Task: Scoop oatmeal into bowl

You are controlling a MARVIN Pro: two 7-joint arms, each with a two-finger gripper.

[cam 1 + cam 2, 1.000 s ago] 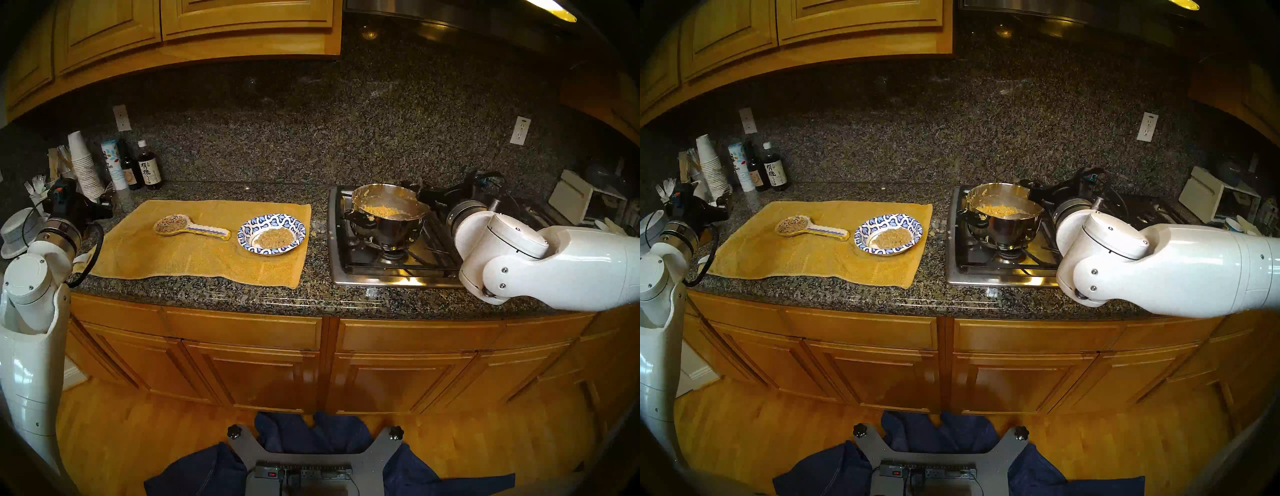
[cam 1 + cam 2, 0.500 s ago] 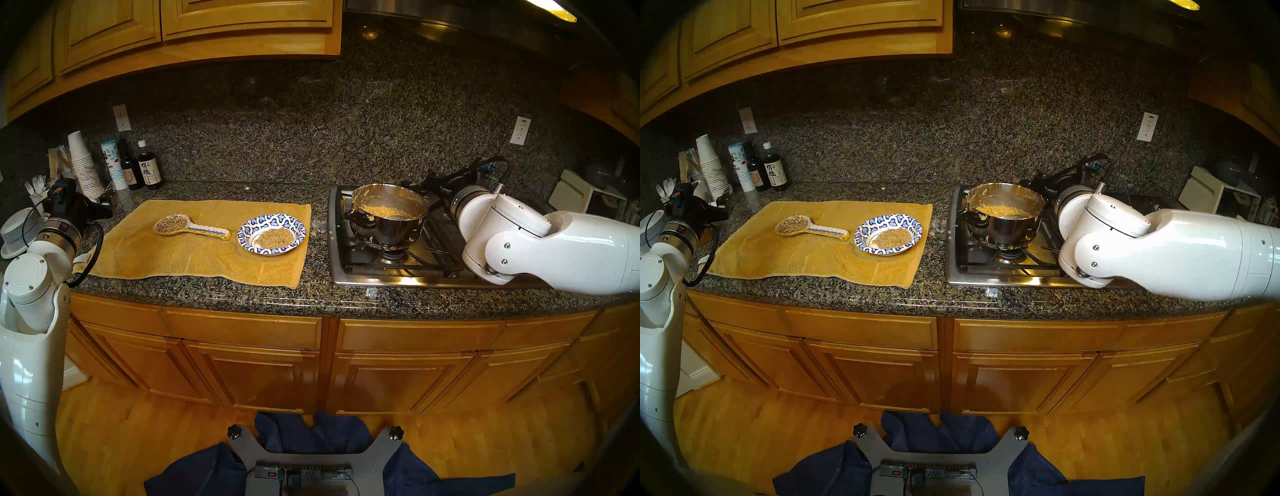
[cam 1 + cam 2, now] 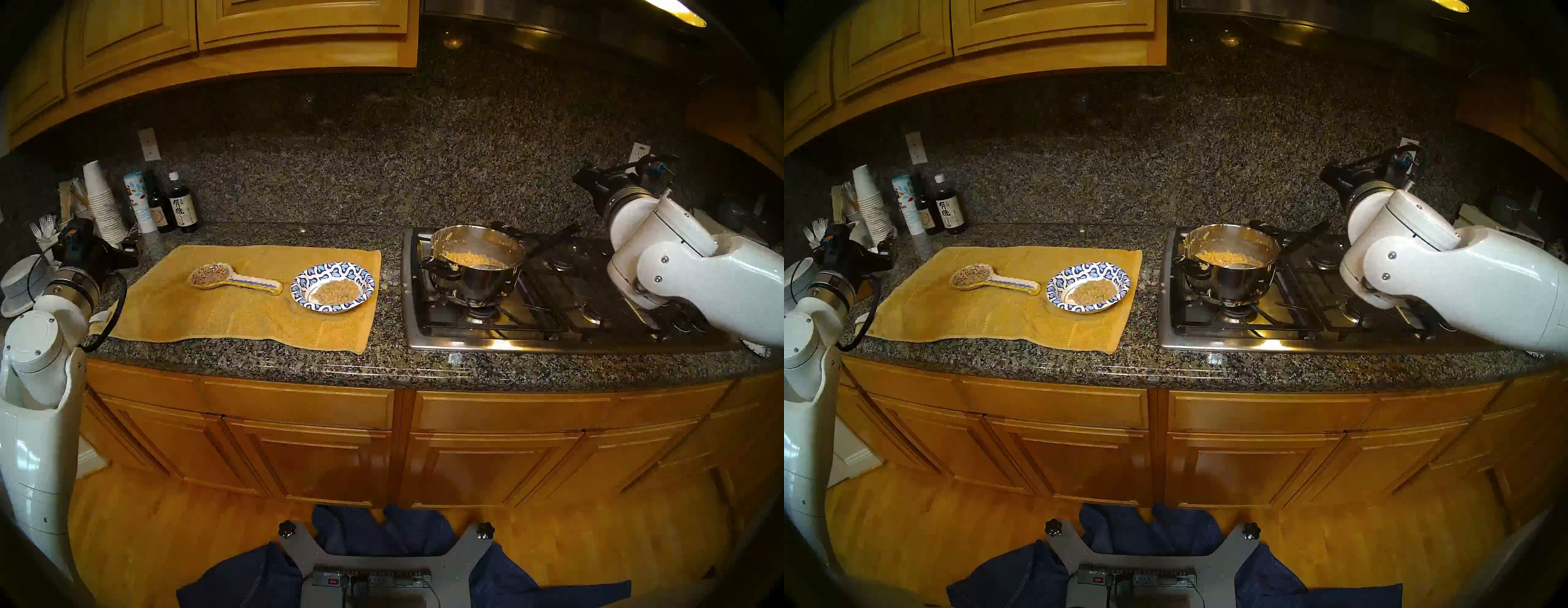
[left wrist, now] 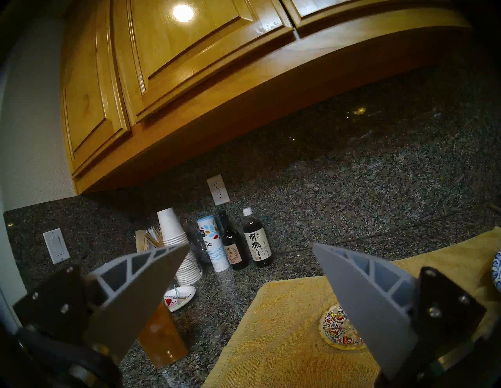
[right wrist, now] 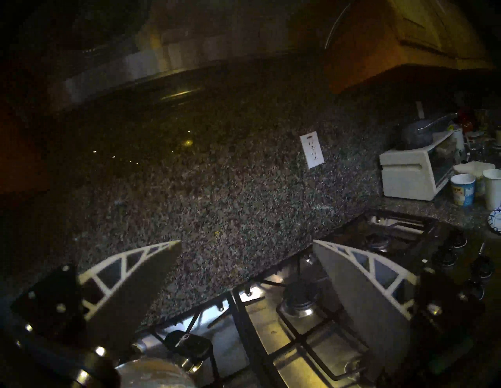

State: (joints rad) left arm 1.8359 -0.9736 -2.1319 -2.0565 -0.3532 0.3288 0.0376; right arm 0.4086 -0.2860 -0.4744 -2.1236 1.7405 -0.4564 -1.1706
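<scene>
Already the paper bowl (image 3: 333, 287) sat on the yellow towel (image 3: 237, 314), near centre, holding a tan oatmeal (image 3: 333, 292) heap. Farther right, the steel pot (image 3: 477, 265) held more plus a black-handled ladle (image 3: 547, 243), handle pointing far-right toward the nearer right gripper (image 5: 245, 248), spread, empty. Left gripper (image 4: 250, 249) spread, far-left.

The ladle (image 3: 547, 243) lies with its bowl sunk in the pot (image 3: 477, 265), so the pot wall hides most of the scoop. In the left wrist view the patterned bowl (image 4: 496, 273) is cut by the right edge to a sliver of rim, and one of the fingers (image 4: 363, 306) covers much of the spoon rest (image 4: 337, 329). In the right wrist view the pot (image 5: 154, 375) runs off the bottom edge. The right-hand clutter by the toaster oven (image 5: 417, 170) is dim and blurred; the dark shape on top may be a pan.
</scene>
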